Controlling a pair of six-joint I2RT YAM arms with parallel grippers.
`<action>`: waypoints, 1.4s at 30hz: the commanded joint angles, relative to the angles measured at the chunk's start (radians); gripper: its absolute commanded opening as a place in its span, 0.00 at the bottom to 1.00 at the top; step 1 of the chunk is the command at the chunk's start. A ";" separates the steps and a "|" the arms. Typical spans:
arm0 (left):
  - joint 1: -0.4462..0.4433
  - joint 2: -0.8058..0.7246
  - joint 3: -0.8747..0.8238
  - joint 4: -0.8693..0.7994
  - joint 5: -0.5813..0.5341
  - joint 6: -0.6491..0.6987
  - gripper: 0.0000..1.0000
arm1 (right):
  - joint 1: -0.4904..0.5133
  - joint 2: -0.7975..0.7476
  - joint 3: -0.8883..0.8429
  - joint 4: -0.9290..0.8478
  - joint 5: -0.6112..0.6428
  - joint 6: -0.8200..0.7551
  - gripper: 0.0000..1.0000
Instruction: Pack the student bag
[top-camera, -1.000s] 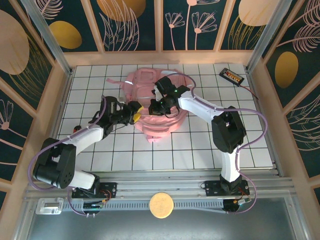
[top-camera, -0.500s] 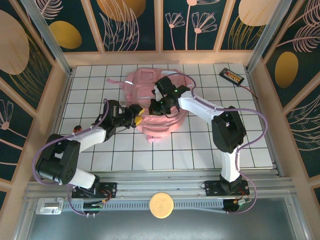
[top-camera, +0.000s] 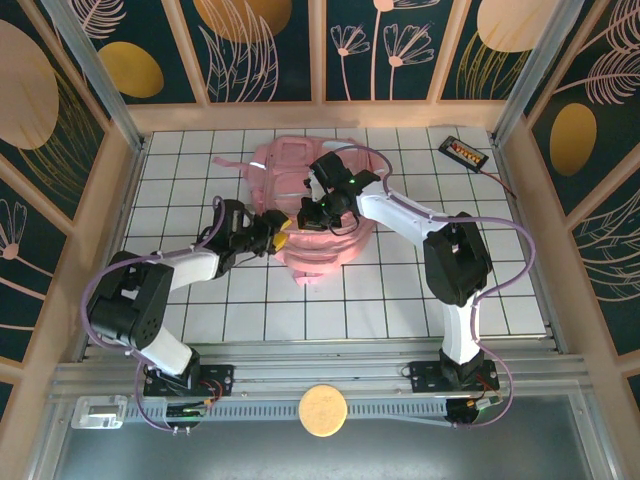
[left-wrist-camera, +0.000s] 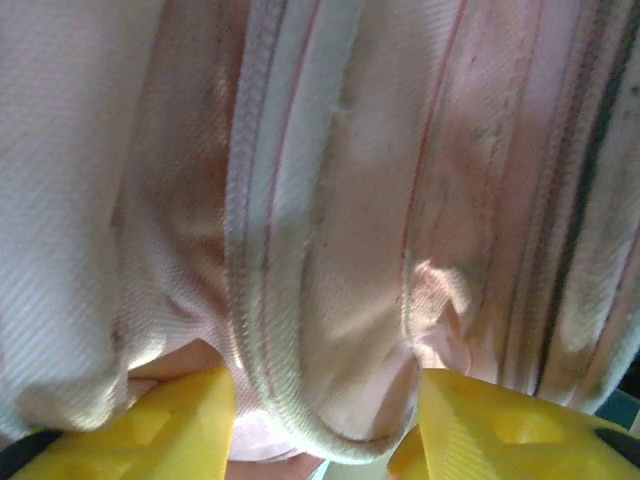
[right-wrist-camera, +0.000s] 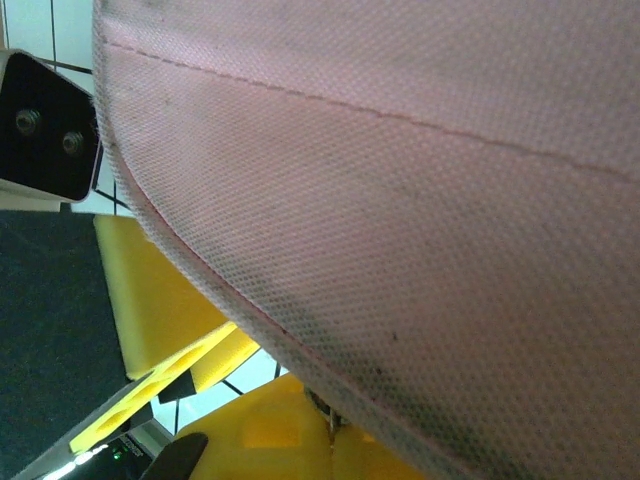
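White gridded tabletop (top-camera: 400, 300), small black box (top-camera: 464, 152) at its far right corner, round tan disc (top-camera: 322, 410) on the rail (top-camera: 520, 392) past its near edge, dark leaf-patterned panels (top-camera: 380, 45) along its far side.

- The bag (top-camera: 290, 165) lies on the table (top-camera: 330, 310), at the middle of the far half.
- The left gripper (top-camera: 280, 238) is at the bag's left edge, a fold between its fingers (left-wrist-camera: 170, 430).
- The right gripper (top-camera: 312, 212) is on the bag's middle.
- A box (top-camera: 464, 152) lies at the far right corner.
- A disc (top-camera: 322, 410) lies before the near edge.
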 joint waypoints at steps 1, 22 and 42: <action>-0.002 0.015 0.041 0.021 -0.028 -0.004 0.43 | 0.007 -0.044 0.016 0.002 -0.015 0.004 0.00; 0.001 -0.041 0.010 -0.014 -0.054 0.029 0.00 | -0.137 -0.174 -0.163 -0.022 0.090 -0.020 0.00; 0.045 -0.072 0.014 -0.090 -0.033 0.099 0.00 | -0.248 -0.240 -0.275 0.006 0.039 -0.080 0.00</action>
